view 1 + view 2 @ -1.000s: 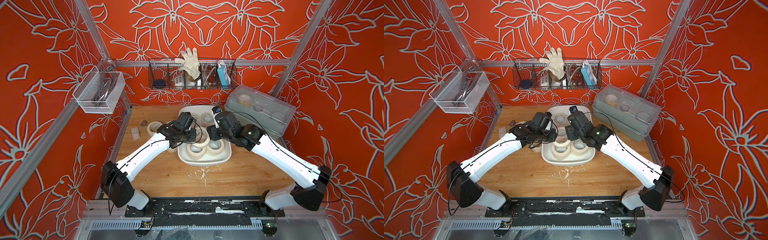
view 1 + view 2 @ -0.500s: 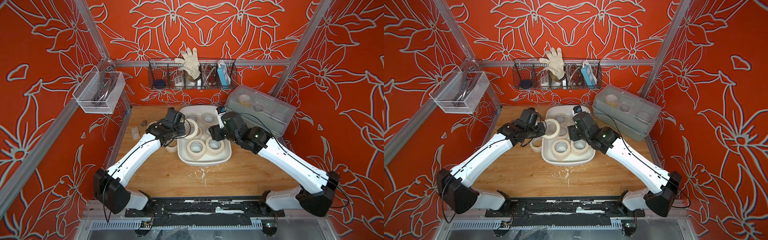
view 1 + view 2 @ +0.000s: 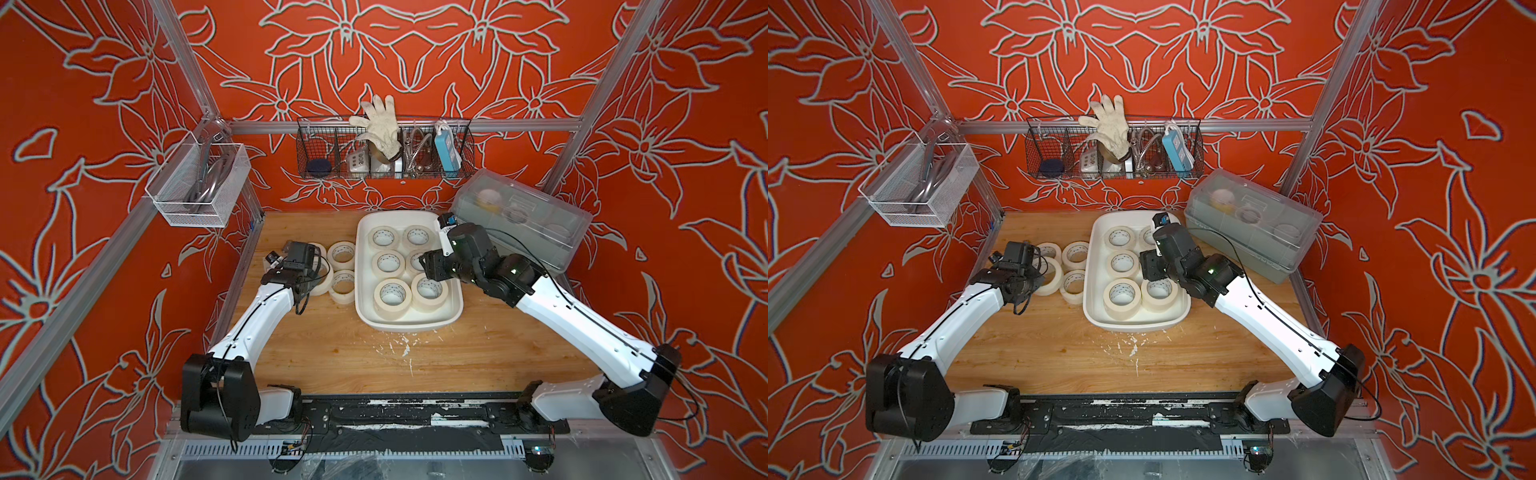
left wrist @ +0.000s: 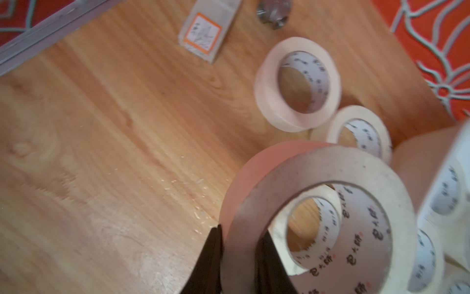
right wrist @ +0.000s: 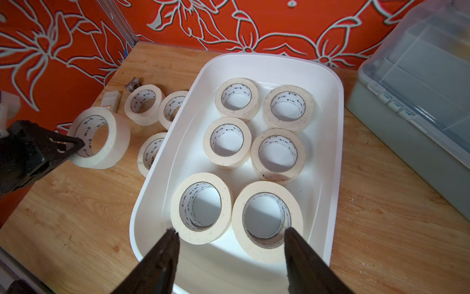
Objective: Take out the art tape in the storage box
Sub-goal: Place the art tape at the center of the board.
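So the left gripper [image 4: 240, 229] is clamped on the wall of one cream masking-tape roll with a white core [image 4: 318, 163], with one black finger inside the hole and one outside. That roll is held tilted, hole facing mostly up, over the wooden table [image 5: 76, 216] just left of the big shallow white plastic tub [image 5: 328, 157]. Can't tell if it touches the wood. Its core has dark printed characters repeating all the way round, too blurry for me to read.

Right beside it, three more of the same rolls [image 5: 142, 121] lie flat on the table, holes up. Past those is a small clear packet [image 4: 203, 33] with an orange-bordered white label, but the scribble on it is unreadable.

The right gripper [image 5: 231, 230] hangs over the near end of the tub, jaws spread wide, nothing in them. Inside the tub I count six rolls [image 5: 254, 250] showing from above — two columns of three, all flat, holes up. The tub's long side runs away from the robot toward the back wall.
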You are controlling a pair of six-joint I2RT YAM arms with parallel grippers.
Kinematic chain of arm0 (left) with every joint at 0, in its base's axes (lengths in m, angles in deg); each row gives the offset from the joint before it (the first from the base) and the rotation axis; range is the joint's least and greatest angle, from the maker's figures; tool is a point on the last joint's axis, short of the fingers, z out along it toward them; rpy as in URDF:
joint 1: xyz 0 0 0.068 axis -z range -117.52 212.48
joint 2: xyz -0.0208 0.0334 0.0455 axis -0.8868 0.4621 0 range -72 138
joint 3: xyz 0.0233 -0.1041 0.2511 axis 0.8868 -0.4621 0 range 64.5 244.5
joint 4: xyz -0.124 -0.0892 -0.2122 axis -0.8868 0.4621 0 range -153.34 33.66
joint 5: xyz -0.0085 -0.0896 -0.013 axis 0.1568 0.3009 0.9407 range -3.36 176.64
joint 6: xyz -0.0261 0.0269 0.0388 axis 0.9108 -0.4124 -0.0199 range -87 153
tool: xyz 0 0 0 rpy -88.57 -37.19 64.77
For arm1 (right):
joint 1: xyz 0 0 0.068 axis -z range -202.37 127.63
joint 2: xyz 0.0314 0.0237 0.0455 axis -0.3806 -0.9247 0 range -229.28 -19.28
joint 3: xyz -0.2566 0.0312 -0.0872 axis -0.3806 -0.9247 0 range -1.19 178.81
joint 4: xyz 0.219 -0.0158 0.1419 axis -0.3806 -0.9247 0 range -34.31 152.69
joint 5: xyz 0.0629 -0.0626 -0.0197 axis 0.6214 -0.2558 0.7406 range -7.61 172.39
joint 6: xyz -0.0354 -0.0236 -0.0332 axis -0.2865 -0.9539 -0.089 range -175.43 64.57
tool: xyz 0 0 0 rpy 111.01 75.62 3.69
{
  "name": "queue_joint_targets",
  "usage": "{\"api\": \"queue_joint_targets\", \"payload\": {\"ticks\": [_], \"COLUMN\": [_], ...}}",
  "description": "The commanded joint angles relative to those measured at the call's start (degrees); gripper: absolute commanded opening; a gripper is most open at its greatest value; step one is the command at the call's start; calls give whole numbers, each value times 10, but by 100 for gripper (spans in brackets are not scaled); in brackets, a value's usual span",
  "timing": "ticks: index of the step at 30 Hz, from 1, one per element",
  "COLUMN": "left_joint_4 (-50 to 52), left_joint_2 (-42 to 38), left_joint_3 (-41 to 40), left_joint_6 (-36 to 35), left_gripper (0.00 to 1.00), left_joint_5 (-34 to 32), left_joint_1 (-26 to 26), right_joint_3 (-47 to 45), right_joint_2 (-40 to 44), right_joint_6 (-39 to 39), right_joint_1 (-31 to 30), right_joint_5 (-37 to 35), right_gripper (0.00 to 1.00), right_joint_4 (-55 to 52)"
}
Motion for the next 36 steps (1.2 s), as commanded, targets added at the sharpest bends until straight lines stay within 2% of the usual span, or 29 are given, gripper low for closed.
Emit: {"api": "queue_joint_targets", "payload": {"ticks": [1, 5, 10, 19, 29, 36], "left_joint_4": [-37, -57, -80, -99, -135, -154], "left_joint_2": [19, 36, 56, 89, 119, 151], "left_joint_3": [-6, -30, -51, -66, -72, -67], "left_joint_6": [54, 78, 95, 100, 84, 73], "left_gripper": [0, 0, 0, 0, 0, 8], "left_joint_5": [-6, 10, 22, 24, 63, 88], "left_joint_1": [-23, -43, -61, -67, -70, -70], "right_joint_3": [-7, -7, -10, -25, -40, -57], "right_joint_2": [-6, -12, -12, 5, 20, 31], "right_joint_6": [12, 14, 28, 30, 27, 23], "right_joint_1": [5, 8, 26, 38, 58, 72], "right_joint_5": [21, 27, 83, 80, 76, 77], "right_gripper": [69, 69, 69, 69, 69, 69], "right_joint_4": [11, 10, 18, 18, 10, 14]}}
